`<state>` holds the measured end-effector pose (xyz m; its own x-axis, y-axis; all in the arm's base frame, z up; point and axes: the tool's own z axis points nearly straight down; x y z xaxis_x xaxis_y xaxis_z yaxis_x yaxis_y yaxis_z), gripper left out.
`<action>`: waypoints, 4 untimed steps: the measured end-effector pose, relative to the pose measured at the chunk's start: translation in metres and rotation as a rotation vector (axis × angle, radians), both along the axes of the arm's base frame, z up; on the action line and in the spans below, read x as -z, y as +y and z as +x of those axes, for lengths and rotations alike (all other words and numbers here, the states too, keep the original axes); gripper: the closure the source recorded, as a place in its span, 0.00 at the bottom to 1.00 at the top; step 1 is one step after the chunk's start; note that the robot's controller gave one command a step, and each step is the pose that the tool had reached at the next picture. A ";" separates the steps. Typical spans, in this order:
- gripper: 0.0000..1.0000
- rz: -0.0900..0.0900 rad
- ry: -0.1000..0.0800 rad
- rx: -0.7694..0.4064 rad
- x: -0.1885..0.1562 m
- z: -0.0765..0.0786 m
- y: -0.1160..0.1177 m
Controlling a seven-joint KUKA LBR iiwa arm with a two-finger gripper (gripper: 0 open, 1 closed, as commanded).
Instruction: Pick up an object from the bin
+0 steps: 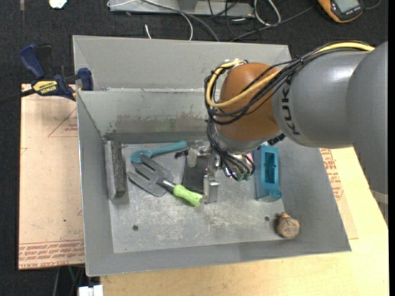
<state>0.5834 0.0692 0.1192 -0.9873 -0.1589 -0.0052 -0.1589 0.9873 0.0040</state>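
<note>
This is looking like a robotics lab or workshop. A big grey industrial robot arm is reaching from the right into a scuffed metal bin. Beyond the bin's far wall, loose cables are sprawling over dark carpet, and an orange handheld meter is lying at the far right.

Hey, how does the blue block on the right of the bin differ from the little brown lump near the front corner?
The blue block is long and straight-edged; the brown lump is roundish. The block is clearly bigger than the lump. The block lies beside the arm's wrist, the lump alone by the bin's front right corner. Both rest on the floor's right side, apart.
</note>
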 end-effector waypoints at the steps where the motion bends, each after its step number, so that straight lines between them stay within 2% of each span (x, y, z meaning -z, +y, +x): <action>1: 0.00 0.001 -0.001 0.316 -0.008 -0.005 -0.008; 2: 0.00 0.002 -0.002 0.296 0.015 -0.011 -0.030; 3: 0.00 0.003 -0.005 0.260 0.033 -0.016 -0.028; 4: 0.00 0.002 -0.002 0.252 0.041 -0.017 -0.042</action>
<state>0.5665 0.0267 0.0778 -0.9957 0.0922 -0.0076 0.0921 0.9957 0.0057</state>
